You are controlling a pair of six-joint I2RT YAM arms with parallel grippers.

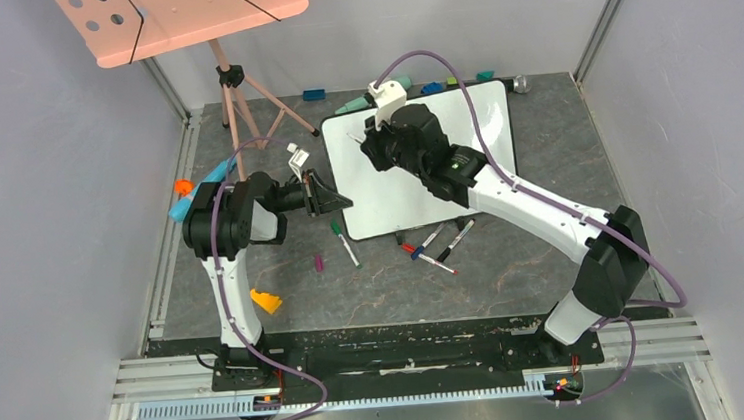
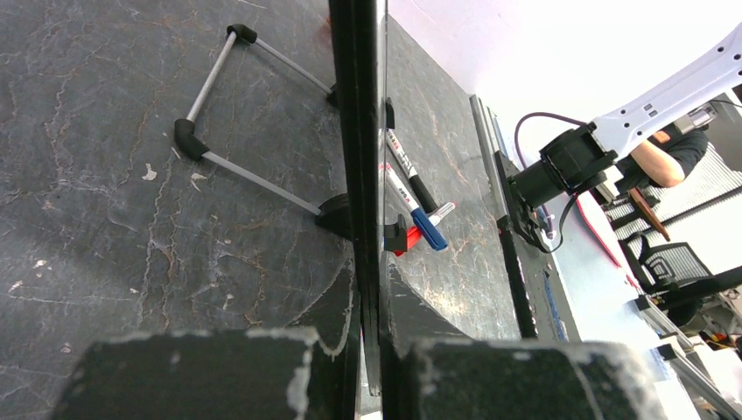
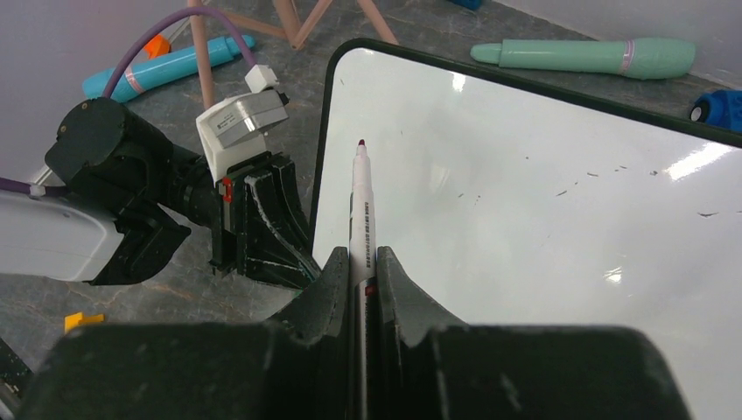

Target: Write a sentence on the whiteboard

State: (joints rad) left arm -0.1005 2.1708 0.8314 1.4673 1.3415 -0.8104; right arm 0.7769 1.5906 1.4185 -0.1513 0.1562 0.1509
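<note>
The whiteboard [image 1: 446, 179] lies tilted at the table's middle back, glossy white with a dark frame. No red writing shows on it, only a few tiny dark specks [image 3: 595, 175]. My left gripper [image 1: 332, 201] is shut on the board's left edge; the left wrist view shows that edge [image 2: 357, 131] edge-on between the jaws [image 2: 372, 280]. My right gripper [image 1: 375, 142] hovers over the board's upper left part, shut on a white marker [image 3: 360, 210]. The marker's red tip [image 3: 360, 143] points at the board [image 3: 525, 201] near its left edge.
A pink perforated board [image 1: 182, 14] stands on a tripod at the back left. Several markers [image 1: 436, 245] and a green one [image 1: 343, 242] lie in front of the whiteboard. An orange piece [image 1: 267, 300] lies near the left arm. Teal tools [image 3: 577, 57] lie behind the board.
</note>
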